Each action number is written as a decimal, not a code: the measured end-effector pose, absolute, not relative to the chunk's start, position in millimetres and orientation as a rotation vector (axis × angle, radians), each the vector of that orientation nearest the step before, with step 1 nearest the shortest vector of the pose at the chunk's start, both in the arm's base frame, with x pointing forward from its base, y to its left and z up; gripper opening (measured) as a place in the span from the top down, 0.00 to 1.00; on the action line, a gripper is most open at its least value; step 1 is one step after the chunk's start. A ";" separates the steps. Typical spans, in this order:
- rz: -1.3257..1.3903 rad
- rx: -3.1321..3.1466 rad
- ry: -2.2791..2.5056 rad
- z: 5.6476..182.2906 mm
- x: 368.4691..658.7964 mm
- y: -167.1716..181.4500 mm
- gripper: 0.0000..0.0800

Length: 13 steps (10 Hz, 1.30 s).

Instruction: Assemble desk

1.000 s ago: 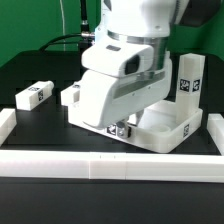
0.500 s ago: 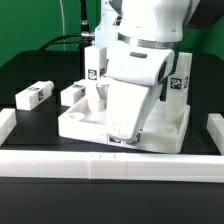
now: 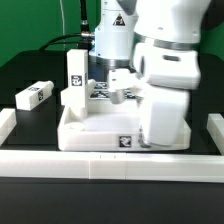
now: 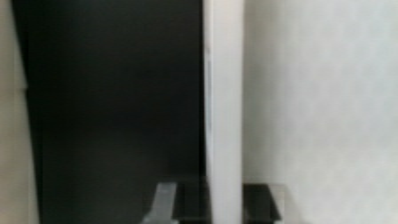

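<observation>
Desk top (image 3: 95, 138), a white tray with a raised wall, sits near the middle of the black table (image 3: 40, 70), with one tag showing on its front wall. The gripper (image 4: 217, 206) meets the tray on the side toward the exterior view's right. In the wrist view a thin white edge of the tray stands between the two dark fingers (image 4: 171, 205), which are clamped against it, so the gripper is grasping the desk top by its wall. In the exterior view the bulky white arm (image 3: 165, 95) hides that grip and the tray's right part.

One upright leg (image 3: 73, 76) stands at the tray's far corner on the exterior view's left. One loose leg (image 3: 33, 95) lies on the table further left, well apart from the tray. With another lying partly hidden behind the upright one, that makes three legs that can be counted; a tagged shape beside the arm is too hidden to name.

A white border rail (image 3: 100, 162) runs along the table's front, with short pieces at both sides. A green backdrop (image 3: 30, 20) stands behind.
</observation>
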<state>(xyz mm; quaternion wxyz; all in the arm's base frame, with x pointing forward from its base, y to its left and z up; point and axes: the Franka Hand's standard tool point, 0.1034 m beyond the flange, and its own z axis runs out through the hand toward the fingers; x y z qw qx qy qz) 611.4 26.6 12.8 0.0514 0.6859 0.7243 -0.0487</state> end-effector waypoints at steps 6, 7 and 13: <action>-0.143 2.198 2.085 12.6 639.3 55.8 0.92; -0.142 2.200 2.083 12.9 639.5 55.2 0.92; -0.258 2.261 2.061 50.6 629.4 38.9 0.25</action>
